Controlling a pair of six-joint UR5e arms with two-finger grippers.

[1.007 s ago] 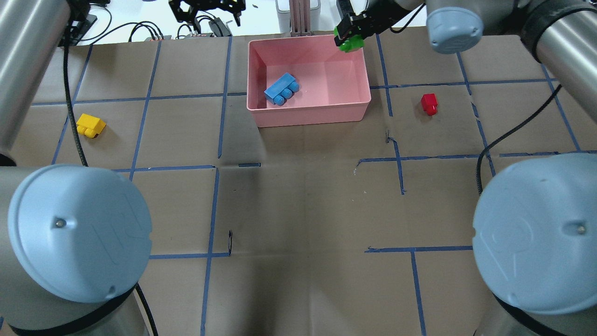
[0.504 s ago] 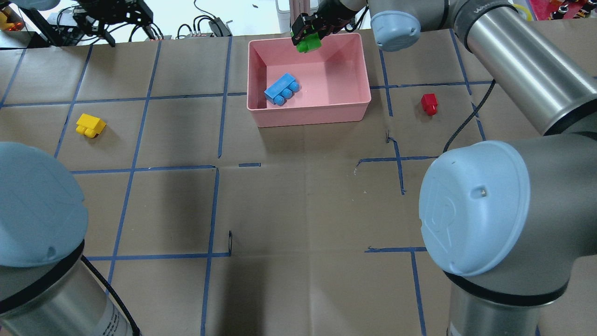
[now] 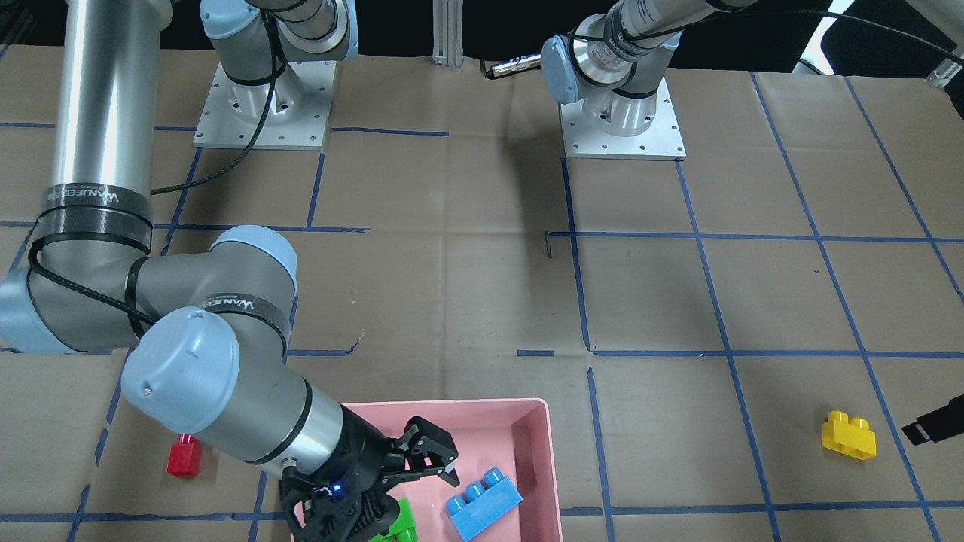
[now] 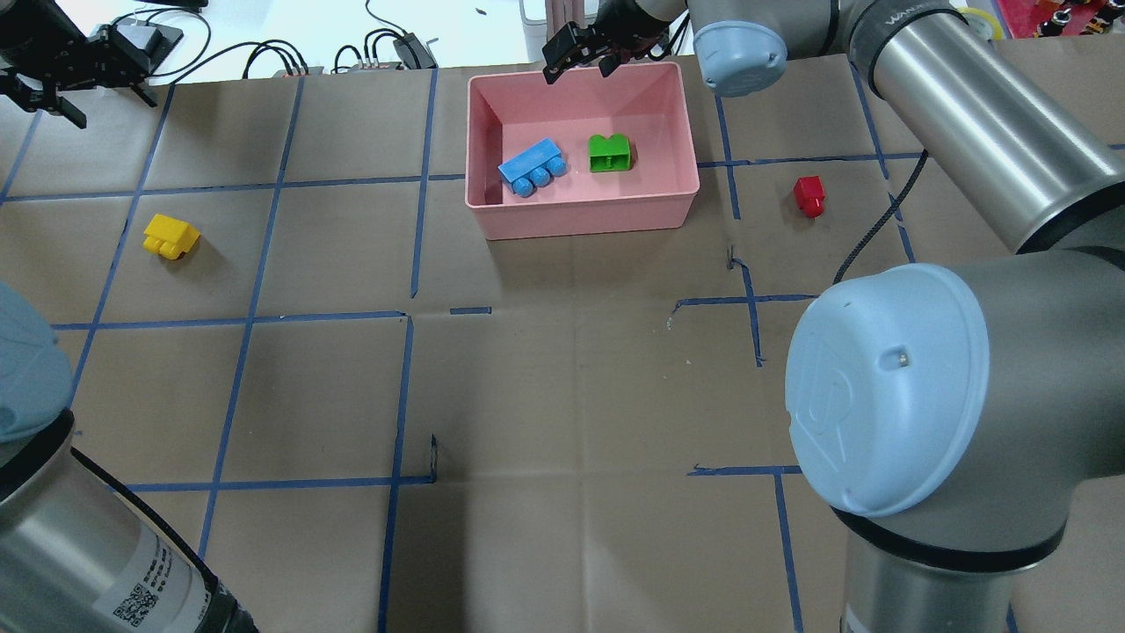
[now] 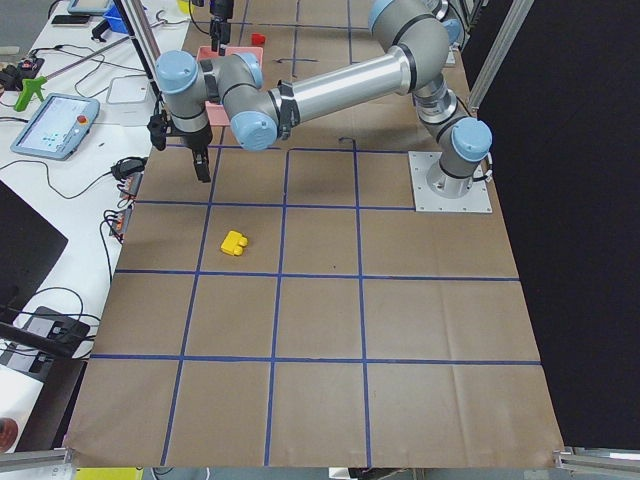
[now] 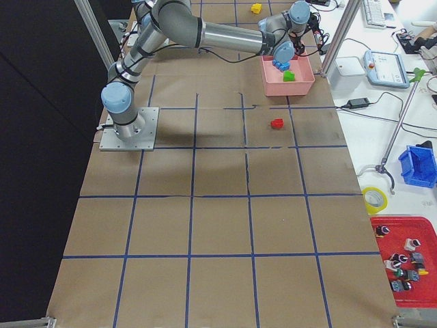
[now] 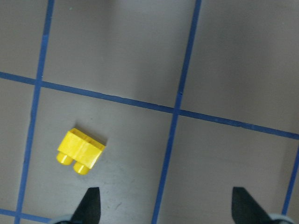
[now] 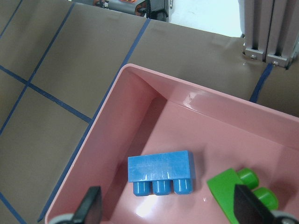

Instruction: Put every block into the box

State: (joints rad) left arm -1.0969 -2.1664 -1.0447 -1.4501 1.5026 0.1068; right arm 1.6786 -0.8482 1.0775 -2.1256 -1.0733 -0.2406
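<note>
Pink plastic forms the one box [image 4: 584, 220], which sits at the far middle of the table [image 4: 562, 396]. Four blocks are in view: two inside the box and two out on the table. The blue block [image 4: 532, 167] lies in the left part of the box. The green block [image 4: 610, 153] lies just to its right, not touching it. The red block [image 4: 809, 195] lies on the table near the box, on its right. The yellow block [image 4: 170, 236] lies well apart on the left. Two grippers show. The right gripper [image 4: 578, 70] hovers over the box's far rim, fingers spread and holding nothing. The left gripper [image 7: 166, 198] hangs over the far left of the table, fingers spread wide and empty, and its wrist view shows the yellow block below it.
</note>
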